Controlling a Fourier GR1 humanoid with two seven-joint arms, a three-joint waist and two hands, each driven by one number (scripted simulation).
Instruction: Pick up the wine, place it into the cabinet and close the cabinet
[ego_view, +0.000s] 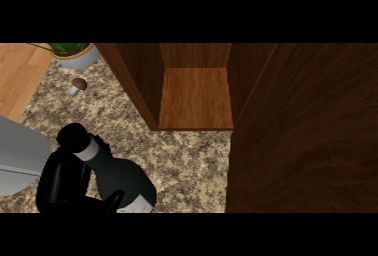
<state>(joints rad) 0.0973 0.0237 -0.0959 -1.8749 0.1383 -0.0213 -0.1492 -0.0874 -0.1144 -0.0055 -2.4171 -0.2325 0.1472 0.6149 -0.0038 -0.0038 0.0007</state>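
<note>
The wine bottle (122, 175) is dark green with a black cap, a white neck band and a white label. It lies tilted over the speckled counter (192, 160) at the lower left, cap pointing up-left. My left hand (63, 185) is curled round its left side, with the thumb under the body; a grey object stands at the left edge. The wooden cabinet (196, 100) stands open at the top centre with a bare inner floor, up and to the right of the bottle. Its open door (303, 130) fills the right side. My right hand does not show.
A small brown mushroom (77, 85) lies on the counter left of the cabinet. A potted plant (77, 55) stands at the top left, beside a light wooden surface (18, 75). Bare counter lies between the bottle and the cabinet's front edge.
</note>
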